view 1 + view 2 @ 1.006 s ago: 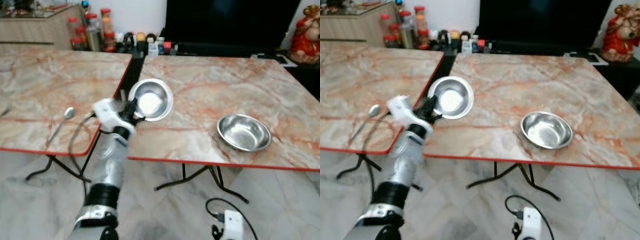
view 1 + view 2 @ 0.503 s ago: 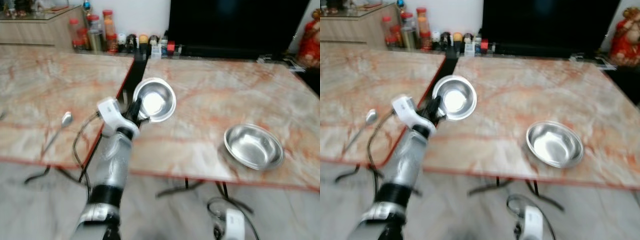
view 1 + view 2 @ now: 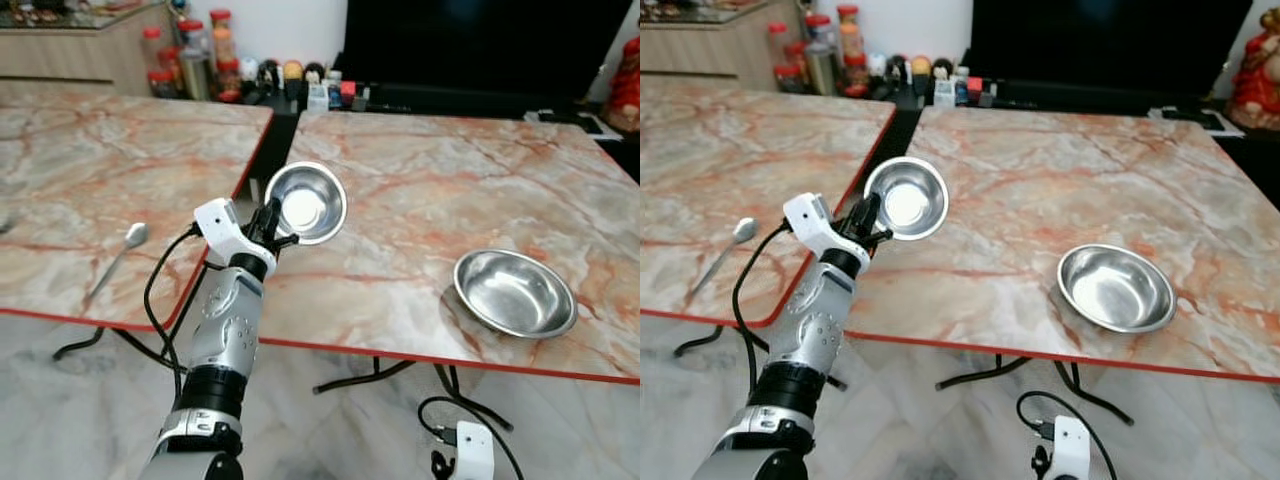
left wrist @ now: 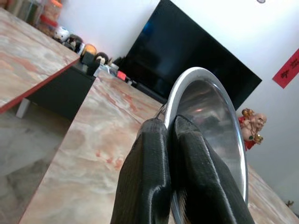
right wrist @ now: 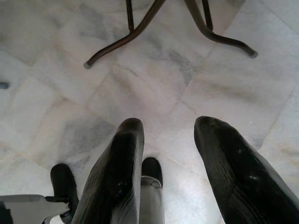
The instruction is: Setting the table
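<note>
Your left hand (image 3: 268,222) carries a steel bowl (image 3: 306,203) over the near-left corner of the right table (image 3: 420,190).
Its fingers pinch the bowl's near rim, holding it tilted above the table's left edge; the shiny bowl is empty. A second bowl (image 3: 515,293) sits by the near-right edge. Your right hand (image 5: 168,158) hangs open over the floor.
</note>
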Tool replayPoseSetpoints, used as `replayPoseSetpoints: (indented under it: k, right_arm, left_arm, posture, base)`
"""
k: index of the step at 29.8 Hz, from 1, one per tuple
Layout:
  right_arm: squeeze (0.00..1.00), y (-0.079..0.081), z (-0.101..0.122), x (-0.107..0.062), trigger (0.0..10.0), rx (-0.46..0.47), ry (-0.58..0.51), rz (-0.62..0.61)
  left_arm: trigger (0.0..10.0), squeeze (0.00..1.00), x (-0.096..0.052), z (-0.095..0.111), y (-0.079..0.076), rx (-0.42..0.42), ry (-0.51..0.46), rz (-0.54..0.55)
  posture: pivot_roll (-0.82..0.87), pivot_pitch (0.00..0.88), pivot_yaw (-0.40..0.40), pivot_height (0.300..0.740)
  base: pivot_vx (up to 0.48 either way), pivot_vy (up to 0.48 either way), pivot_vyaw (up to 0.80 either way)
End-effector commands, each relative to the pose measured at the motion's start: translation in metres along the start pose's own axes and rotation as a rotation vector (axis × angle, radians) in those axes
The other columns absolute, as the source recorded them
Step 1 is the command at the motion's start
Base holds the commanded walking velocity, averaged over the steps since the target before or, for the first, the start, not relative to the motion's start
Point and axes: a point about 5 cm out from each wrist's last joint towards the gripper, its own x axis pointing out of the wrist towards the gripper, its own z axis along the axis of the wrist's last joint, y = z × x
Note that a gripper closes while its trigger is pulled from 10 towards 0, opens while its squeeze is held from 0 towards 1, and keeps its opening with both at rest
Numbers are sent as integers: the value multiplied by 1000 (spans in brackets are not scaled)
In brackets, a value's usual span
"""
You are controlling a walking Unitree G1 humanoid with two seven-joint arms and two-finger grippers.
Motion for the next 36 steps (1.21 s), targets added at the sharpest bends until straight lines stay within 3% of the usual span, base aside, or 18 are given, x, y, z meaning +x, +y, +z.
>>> replayPoseSetpoints:
  k: [1,36]
  right_arm:
    - [0,-2,1,0,10000,-2,-1,-3]
    - [0,-3,4,1,10000,-26,-5,2]
  left_arm:
    - [10000,0,3,1,-5,15,-2,-13]
    - [10000,0,3,-1,-8,9,3,-40]
  posture:
    - [31,0,-32,736]
    - [31,0,-35,736]
  base:
    - [0,-341,0]
    - [216,-342,0]
